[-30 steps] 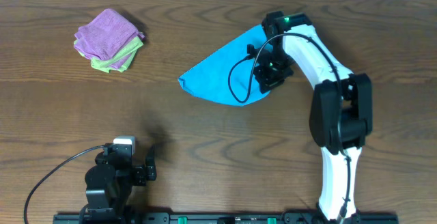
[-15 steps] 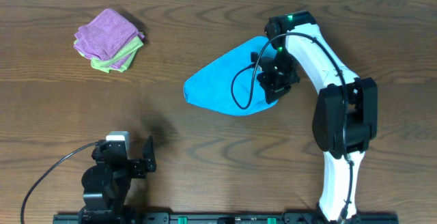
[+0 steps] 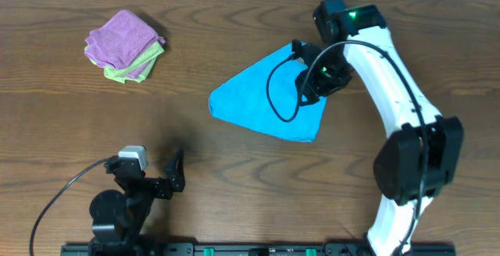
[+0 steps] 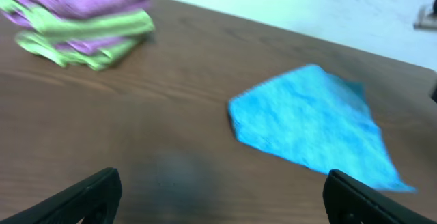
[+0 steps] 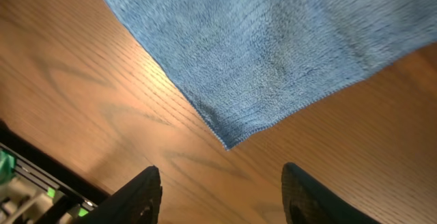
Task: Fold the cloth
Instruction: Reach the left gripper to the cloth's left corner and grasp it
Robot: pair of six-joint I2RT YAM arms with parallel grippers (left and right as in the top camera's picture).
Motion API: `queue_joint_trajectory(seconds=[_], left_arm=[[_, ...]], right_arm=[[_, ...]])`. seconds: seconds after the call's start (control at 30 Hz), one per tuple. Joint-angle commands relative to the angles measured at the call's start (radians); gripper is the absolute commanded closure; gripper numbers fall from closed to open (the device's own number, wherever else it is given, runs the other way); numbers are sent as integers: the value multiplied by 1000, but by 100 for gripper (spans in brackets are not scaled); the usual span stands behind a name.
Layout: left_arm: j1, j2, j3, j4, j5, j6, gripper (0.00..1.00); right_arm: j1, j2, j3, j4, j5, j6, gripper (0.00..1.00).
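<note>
**Item 1: the cloth** (image 3: 266,104). Bright sky-blue, plain, soft pile. It lies flat on the table (image 3: 234,193) in a roughly triangular outline. One blunt end points away from the right gripper, and the broad end lies under it.

**Item 2: right gripper** (image 5: 222,190). The fingers are spread, with bare wood showing between them and nothing pinched. In the overhead view it hangs above the cloth's broad end, close to the edge. In the right wrist view a corner of the cloth lies on the table just ahead of the gap between the two fingers. That corner is outside the gap and clear of both tips, and the rest of the fabric spreads away beyond it. No part of the gripper body touches the cloth.

**Item 3: black cable** (image 3: 271,100). It runs from the right arm and hangs in a loop that crosses over the middle of the cloth in the overhead view.

**Item 4: left gripper** (image 4: 225,197). The fingers are spread wide and hold nothing. The cloth lies well apart from it, ahead and to its right.

**Item 5: stack of folded cloths** (image 3: 125,45). Purple and light green layers. It sits ahead and to the left of the left gripper, well apart from the blue cloth and far from the right gripper.
</note>
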Motion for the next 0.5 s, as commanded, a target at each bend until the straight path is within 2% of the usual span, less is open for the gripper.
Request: queue_joint_trajectory(seconds=[0.0, 0.23, 0.47], left_arm=[[-4, 84, 84, 2, 73, -49, 4], [-4, 490, 356, -63, 100, 16, 5], [-4, 945, 691, -206, 182, 28, 5]], right_arm=[[6, -59, -2, 23, -31, 0, 42], [2, -174, -65, 101, -77, 6, 41], [-32, -403, -407, 306, -97, 115, 41]])
